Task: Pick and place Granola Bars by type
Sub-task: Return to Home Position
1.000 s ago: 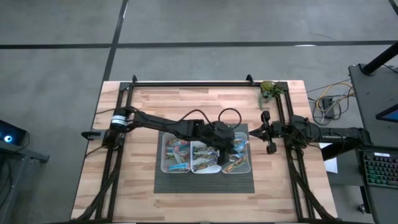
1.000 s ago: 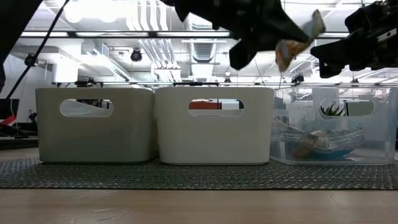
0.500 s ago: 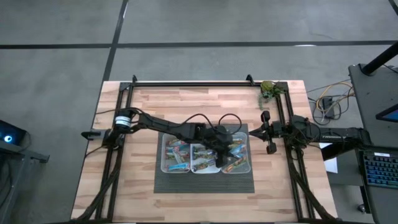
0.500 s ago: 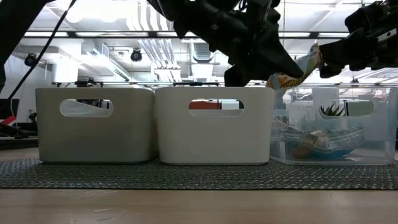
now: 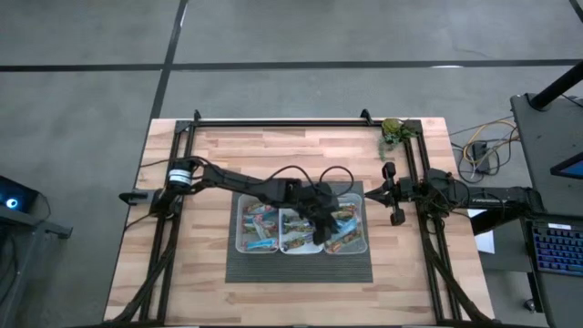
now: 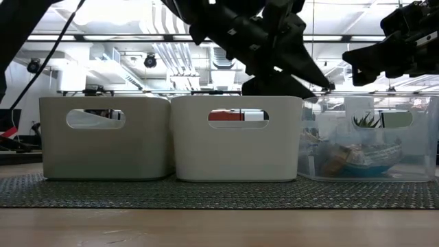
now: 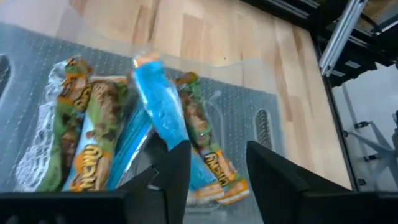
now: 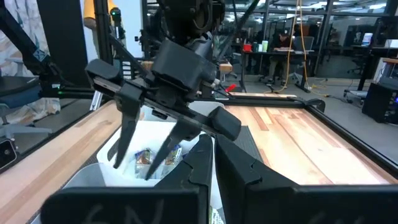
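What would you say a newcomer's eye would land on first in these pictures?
The left gripper draws the eye first: it hangs open over the clear bin at the right end of the row. Inside that bin Granola Bars lie heaped, with a bright blue bar on top. The right gripper hovers at the right side of the table, not far from the green plant.

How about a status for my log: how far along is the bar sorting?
Done: granola bars lie in the three bins; none shows on the table. In hand: nothing; left gripper hangs, fingers open, over the clear bin. Left: withdrawing that arm. Right gripper waits beside.
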Robot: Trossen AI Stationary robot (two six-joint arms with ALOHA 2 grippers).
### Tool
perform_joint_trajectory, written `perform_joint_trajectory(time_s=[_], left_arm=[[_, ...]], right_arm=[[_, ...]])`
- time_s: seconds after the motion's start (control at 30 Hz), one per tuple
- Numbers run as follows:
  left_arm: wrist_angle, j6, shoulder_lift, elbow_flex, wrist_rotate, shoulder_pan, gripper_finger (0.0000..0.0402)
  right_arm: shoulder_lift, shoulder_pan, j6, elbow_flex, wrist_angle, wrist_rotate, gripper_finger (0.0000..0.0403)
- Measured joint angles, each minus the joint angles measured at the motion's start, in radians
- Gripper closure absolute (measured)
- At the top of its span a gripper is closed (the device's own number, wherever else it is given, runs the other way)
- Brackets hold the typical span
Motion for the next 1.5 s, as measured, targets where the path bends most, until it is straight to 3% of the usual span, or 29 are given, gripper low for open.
perform_joint_trajectory(time_s=[0.27, 0.63, 0.73, 1.03, 1.27, 1.5], left_arm=[[-0.046, 0.026, -0.037, -0.002, 0.010, 0.020, 0.0271], [-0.042, 0.078, -0.204, -0.047, 0.011, 0.019, 0.0384], [-0.041, 0.105, -0.263, -0.092, 0.009, 0.020, 0.0399], [0.006, 0.169, -0.493, -0.319, -0.006, 0.019, 0.0401], [0.180, 0.179, -0.682, -0.565, -0.032, 0.019, 0.0401], [0.192, 0.207, -0.832, -0.721, -0.031, 0.018, 0.0402]], right_arm=[[0.000, 0.000, 0.000, 0.000, 0.000, 0.000, 0.0394], [0.001, 0.000, 0.000, 0.000, 0.000, 0.000, 0.0394], [0.000, 0.000, 0.000, 0.000, 0.000, 0.000, 0.0394], [0.000, 0.000, 0.000, 0.000, -0.001, 0.000, 0.0394], [0.002, 0.000, 0.000, 0.000, -0.001, 0.000, 0.0394], [0.003, 0.000, 0.000, 0.000, -0.001, 0.000, 0.0394]])
